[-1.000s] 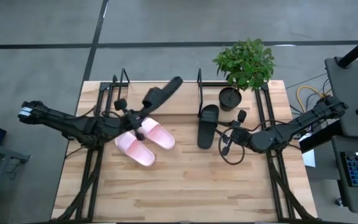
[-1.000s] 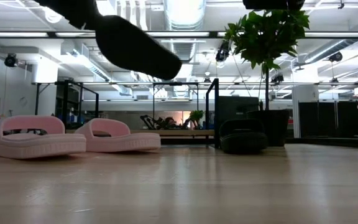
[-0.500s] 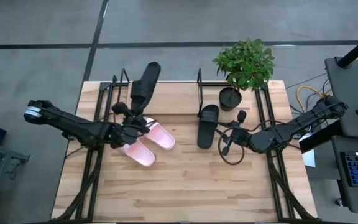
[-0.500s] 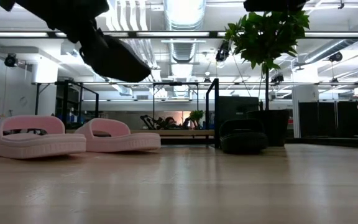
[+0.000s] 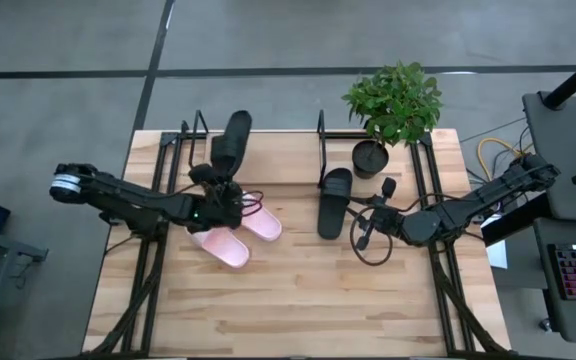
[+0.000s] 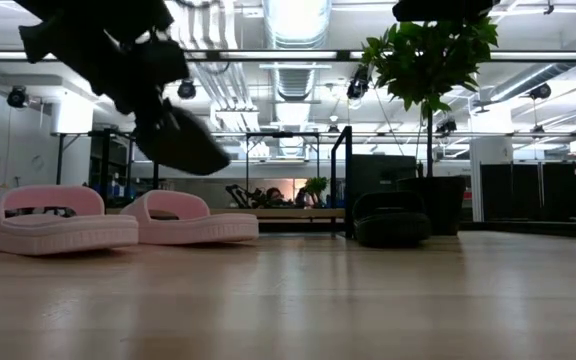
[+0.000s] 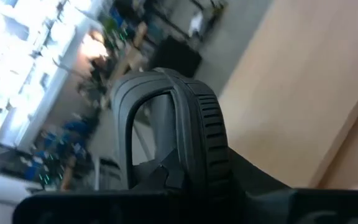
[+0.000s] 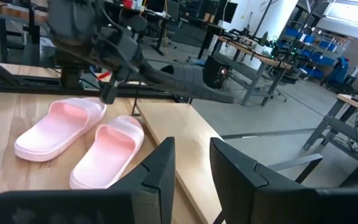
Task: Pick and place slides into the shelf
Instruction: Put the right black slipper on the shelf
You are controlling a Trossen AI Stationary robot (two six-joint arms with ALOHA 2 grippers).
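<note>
The worktop (image 5: 298, 290) is pale wood planks. At its far edge stands the shelf (image 5: 260, 150), thin black rods around a light board. A potted plant (image 5: 393, 105) sits just right of the shelf.

The left arm reaches in from the worktop's left side. Its claw (image 5: 220, 192) is clamped tight on a black slide (image 5: 232, 140), which is lifted off the worktop and points out over the shelf's left part. In the low view the slide (image 6: 180, 141) hangs tilted in the air, above the pink ones.

The two pink slides (image 5: 236, 232) lie side by side on the worktop, just in front of the shelf's left part and under the left claw. The second black slide (image 5: 334, 201) lies flat near the shelf's right upright, close to the plant.

The right claw (image 5: 365, 228) waits high beside that second black slide; its fingers (image 8: 161, 165) stand slightly apart with nothing between them.
</note>
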